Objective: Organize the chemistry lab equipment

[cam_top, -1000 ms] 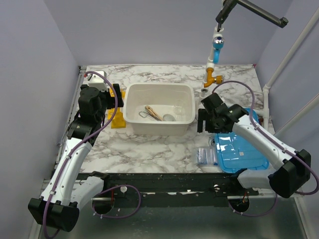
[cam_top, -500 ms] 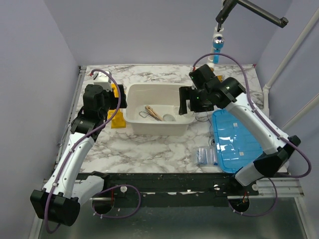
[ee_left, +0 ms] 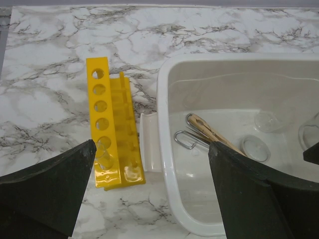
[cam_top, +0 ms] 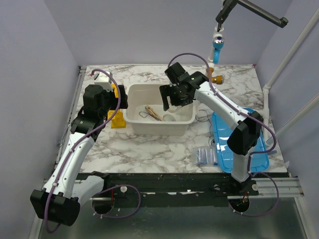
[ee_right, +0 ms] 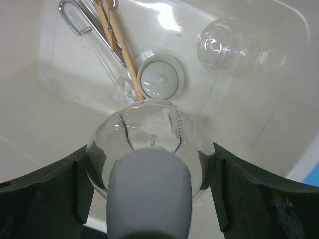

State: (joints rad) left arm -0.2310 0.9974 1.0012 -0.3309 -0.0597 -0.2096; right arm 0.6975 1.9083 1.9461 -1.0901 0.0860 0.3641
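Right wrist view: right gripper (ee_right: 152, 154) clamps a clear round flask (ee_right: 149, 124) above the white tub (ee_right: 50, 99), wooden stick (ee_right: 119, 45) at eleven o'clock. Left gripper (ee_left: 150, 149) gapes empty, yellow rack (ee_left: 107, 124) at nine o'clock.

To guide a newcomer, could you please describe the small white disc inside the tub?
On the marble table, look into the white tub at the centre. The small white disc lies on its floor, by the end of the tan wooden stick. Unlike the clear glass dome beside it, it is opaque and flat with a central knob.
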